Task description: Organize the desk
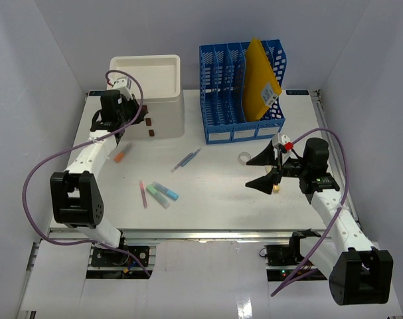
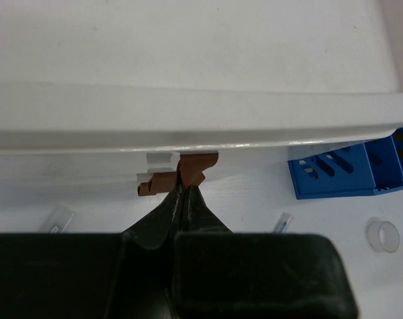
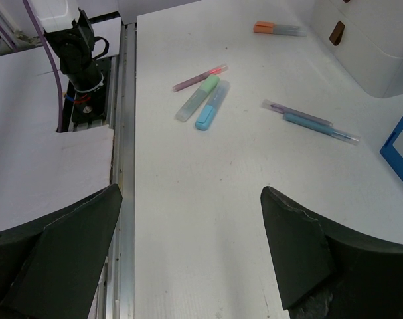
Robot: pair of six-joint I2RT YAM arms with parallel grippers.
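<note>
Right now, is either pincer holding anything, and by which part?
The left pincer pinches the drawer box by a brown handle; the right pincer holds nothing.

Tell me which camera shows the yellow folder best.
Top external: the yellow folder stands tilted in the blue file rack, in plain sight. Left wrist and right wrist views catch only bits of the rack, not the folder.

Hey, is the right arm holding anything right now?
No, the right gripper has its jaws wide open above the desk, nothing between them.
</note>
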